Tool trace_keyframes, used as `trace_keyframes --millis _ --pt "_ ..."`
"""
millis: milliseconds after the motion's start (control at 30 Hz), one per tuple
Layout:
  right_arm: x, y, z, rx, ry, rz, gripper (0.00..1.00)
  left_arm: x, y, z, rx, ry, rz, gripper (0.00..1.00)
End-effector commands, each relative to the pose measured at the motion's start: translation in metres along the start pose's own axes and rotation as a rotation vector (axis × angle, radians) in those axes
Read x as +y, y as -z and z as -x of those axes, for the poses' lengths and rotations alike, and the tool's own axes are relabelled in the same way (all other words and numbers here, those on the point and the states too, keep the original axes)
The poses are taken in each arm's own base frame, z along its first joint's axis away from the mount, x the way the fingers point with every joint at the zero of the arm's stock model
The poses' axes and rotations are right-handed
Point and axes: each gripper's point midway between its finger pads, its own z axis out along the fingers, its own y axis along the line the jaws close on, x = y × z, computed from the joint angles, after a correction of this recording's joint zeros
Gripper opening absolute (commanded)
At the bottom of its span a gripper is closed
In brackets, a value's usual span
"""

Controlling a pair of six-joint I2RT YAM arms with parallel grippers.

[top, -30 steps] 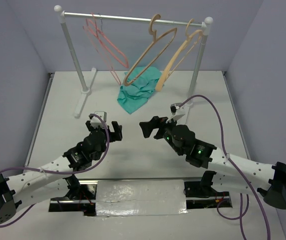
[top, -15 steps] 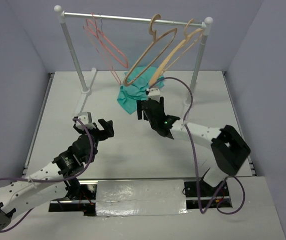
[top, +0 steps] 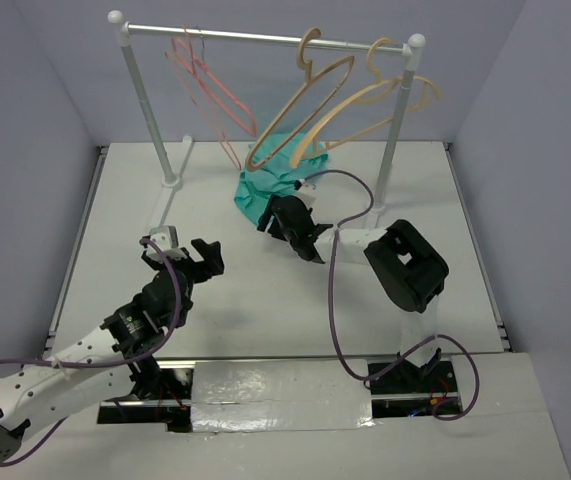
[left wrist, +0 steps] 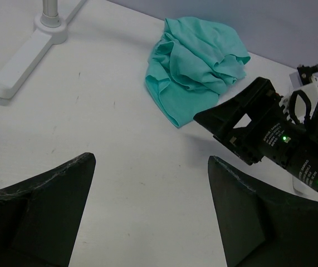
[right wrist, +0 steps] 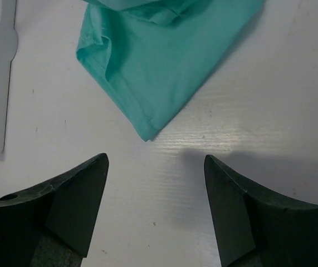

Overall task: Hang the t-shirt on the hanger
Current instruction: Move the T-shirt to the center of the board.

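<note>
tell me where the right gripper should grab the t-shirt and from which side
Take the pointed corner of the t-shirt nearest the right gripper. It lies flat on the table, sticking out from the crumpled heap and centred ahead of the open jaws. Probably best to come down from the near side and pinch the tip.

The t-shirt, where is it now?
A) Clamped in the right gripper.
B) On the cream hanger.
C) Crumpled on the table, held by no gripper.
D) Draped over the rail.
C: the t-shirt lies crumpled on the table, and the right gripper is open, just short of its corner.
</note>
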Motion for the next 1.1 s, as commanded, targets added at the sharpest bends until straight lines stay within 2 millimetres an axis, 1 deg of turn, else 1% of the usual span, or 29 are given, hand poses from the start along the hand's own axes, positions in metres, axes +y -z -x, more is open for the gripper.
trace_keyframes --millis 0,33,67,100,133,167,200,233,267,300,333,367,500,533,567,600,633,667,733,767,800,833,867,900,933,967,1000,1033,1067 --pt "0.033 0.0 0.028 -0.092 -0.29 0.196 0.77 -0.004 0.0 0.005 -0.022 0.042 -0.011 0.94" --pt "0.03 -0.005 0.031 -0.098 -0.319 0.197 0.77 -0.004 0.0 0.005 -0.021 0.04 -0.008 0.94" --pt "0.034 -0.008 0.038 -0.11 -0.341 0.214 0.77 -0.003 0.0 0.005 -0.022 0.039 -0.003 0.94" --pt "0.029 -0.017 0.033 -0.097 -0.356 0.201 0.77 -0.003 0.0 0.006 -0.022 0.04 0.0 0.94" --pt "0.028 -0.023 0.041 -0.105 -0.422 0.204 0.77 -0.002 0.0 0.006 -0.023 0.04 0.003 0.94" --pt "0.03 -0.027 0.041 -0.09 -0.452 0.227 0.77 -0.002 0.001 0.007 -0.024 0.043 0.003 0.94" --pt "0.021 -0.038 0.033 -0.069 -0.478 0.213 0.77 -0.002 0.001 0.006 -0.022 0.041 0.0 0.94" --pt "0.022 -0.044 0.042 -0.079 -0.546 0.231 0.76 -0.003 0.002 0.007 -0.025 0.049 -0.009 0.95" --pt "0.02 -0.048 0.044 -0.079 -0.569 0.24 0.76 -0.003 0.002 0.008 -0.027 0.051 -0.012 0.95" --pt "0.015 -0.057 0.035 -0.056 -0.579 0.231 0.75 -0.004 0.002 0.007 -0.026 0.051 -0.015 0.95" --pt "0.019 -0.064 0.042 -0.053 -0.606 0.231 0.75 -0.004 0.002 0.007 -0.026 0.052 -0.016 0.95" --pt "0.009 -0.073 0.038 -0.041 -0.616 0.203 0.75 -0.004 0.002 0.007 -0.024 0.052 -0.017 0.94" --pt "0.006 -0.088 0.038 -0.037 -0.63 0.171 0.75 -0.006 0.002 0.008 -0.023 0.056 -0.023 0.94" --pt "0.01 -0.091 0.039 -0.028 -0.633 0.166 0.74 -0.006 0.003 0.009 -0.024 0.058 -0.026 0.94" --pt "0.009 -0.096 0.035 -0.014 -0.633 0.155 0.74 -0.006 0.003 0.008 -0.023 0.06 -0.027 0.94" --pt "0.009 -0.1 0.036 -0.007 -0.633 0.15 0.72 -0.006 0.003 0.007 -0.021 0.058 -0.026 0.94" --pt "0.015 -0.103 0.037 0.021 -0.628 0.136 0.66 -0.005 0.003 0.008 -0.022 0.058 -0.025 0.94" --pt "0.013 -0.108 0.031 0.037 -0.63 0.119 0.62 -0.006 0.003 0.008 -0.022 0.059 -0.025 0.94" --pt "0.014 -0.107 0.031 0.035 -0.634 0.132 0.42 -0.004 0.003 0.01 -0.027 0.062 -0.021 0.94" --pt "0.014 -0.104 0.034 0.027 -0.64 0.141 0.21 -0.005 0.004 0.009 -0.026 0.063 -0.024 0.94" --pt "0.012 -0.101 0.031 0.035 -0.663 0.132 0.0 -0.005 0.004 0.01 -0.027 0.064 -0.024 0.94" --pt "0.003 -0.099 0.022 0.046 -0.667 0.11 0.0 -0.005 0.004 0.01 -0.028 0.064 -0.023 0.94" --pt "0.007 -0.093 0.027 0.044 -0.664 0.139 0.0 -0.004 0.004 0.01 -0.028 0.064 -0.023 0.94" --pt "0.008 -0.087 0.025 0.051 -0.646 0.155 0.0 -0.004 0.004 0.01 -0.03 0.066 -0.024 0.95" --pt "-0.002 -0.08 0.014 0.064 -0.64 0.149 0.0 -0.005 0.004 0.01 -0.03 0.066 -0.024 0.95" --pt "0.005 -0.067 0.021 0.066 -0.634 0.192 0.0 -0.005 0.004 0.009 -0.028 0.065 -0.025 0.95" --pt "-0.015 -0.055 -0.003 0.098 -0.604 0.163 0.0 -0.005 0.004 0.009 -0.026 0.061 -0.024 0.95" --pt "-0.013 -0.044 -0.002 0.093 -0.601 0.206 0.0 -0.004 0.003 0.009 -0.028 0.06 -0.02 0.94" --pt "-0.006 -0.025 0.003 0.107 -0.596 0.251 0.0 -0.004 0.003 0.009 -0.027 0.055 -0.021 0.94"
